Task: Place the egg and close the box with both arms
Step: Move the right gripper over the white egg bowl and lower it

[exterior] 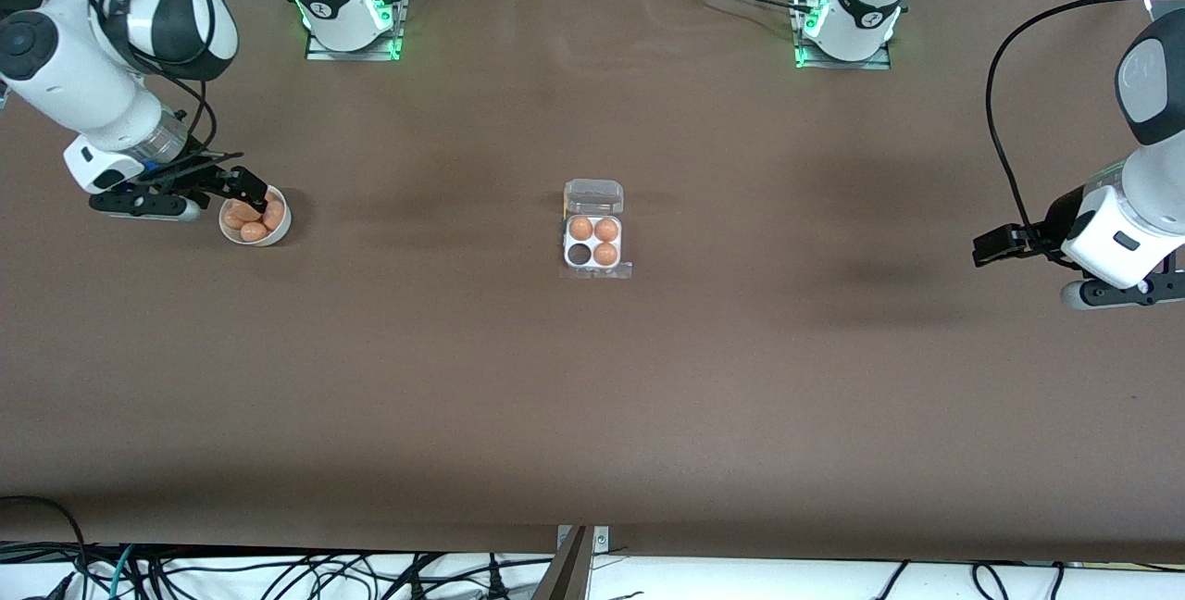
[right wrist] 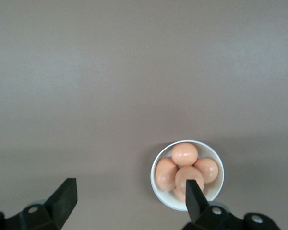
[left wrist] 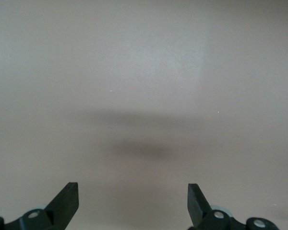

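The box (exterior: 567,246) is a white four-cell tray in the middle of the table, its clear lid (exterior: 593,198) lying open on the side toward the robots' bases. Three brown eggs (exterior: 606,230) fill three cells; one cell (exterior: 580,254) is empty. A round white bowl (exterior: 269,240) with several eggs (exterior: 252,231) stands toward the right arm's end. My right gripper (exterior: 244,186) is open over the bowl's edge, empty; in the right wrist view (right wrist: 130,192) one finger (right wrist: 194,191) overlaps the bowl (right wrist: 156,189) and its eggs (right wrist: 184,154). My left gripper (exterior: 992,247) is open and empty over bare table, as in the left wrist view (left wrist: 133,194).
The brown table surface (exterior: 592,415) is bare around the box. The arm bases (exterior: 347,17) stand along the edge farthest from the front camera. Cables hang along the edge nearest to it.
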Motion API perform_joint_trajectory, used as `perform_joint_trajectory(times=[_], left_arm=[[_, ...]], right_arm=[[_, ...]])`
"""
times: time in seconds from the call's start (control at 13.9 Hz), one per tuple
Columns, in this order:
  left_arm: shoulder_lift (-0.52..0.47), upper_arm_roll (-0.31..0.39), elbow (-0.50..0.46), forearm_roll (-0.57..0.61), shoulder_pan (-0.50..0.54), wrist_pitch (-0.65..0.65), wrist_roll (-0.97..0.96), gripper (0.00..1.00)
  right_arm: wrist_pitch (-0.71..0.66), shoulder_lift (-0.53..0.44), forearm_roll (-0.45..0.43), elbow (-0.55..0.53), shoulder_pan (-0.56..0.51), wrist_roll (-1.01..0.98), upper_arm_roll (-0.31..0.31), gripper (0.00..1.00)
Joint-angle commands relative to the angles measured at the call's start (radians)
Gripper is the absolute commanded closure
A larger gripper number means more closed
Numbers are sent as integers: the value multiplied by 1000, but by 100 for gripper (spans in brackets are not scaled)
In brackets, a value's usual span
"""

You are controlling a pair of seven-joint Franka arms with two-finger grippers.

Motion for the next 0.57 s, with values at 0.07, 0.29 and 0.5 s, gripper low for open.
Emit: perform_joint_trajectory(times=[0.07,0.29,0.5], left_arm=[[7,-1,22,-18,2,-5,17,0],[7,-1,20,-18,2,-5,17,0],[7,-1,20,-18,2,-5,17,0]], right_arm=[[257,-43,-3,-201,-6,-210,-94,0],[282,-11,-1,-221,-7,-267,-110,0],[299,26,-1,-221,-6,-359,-154,0]])
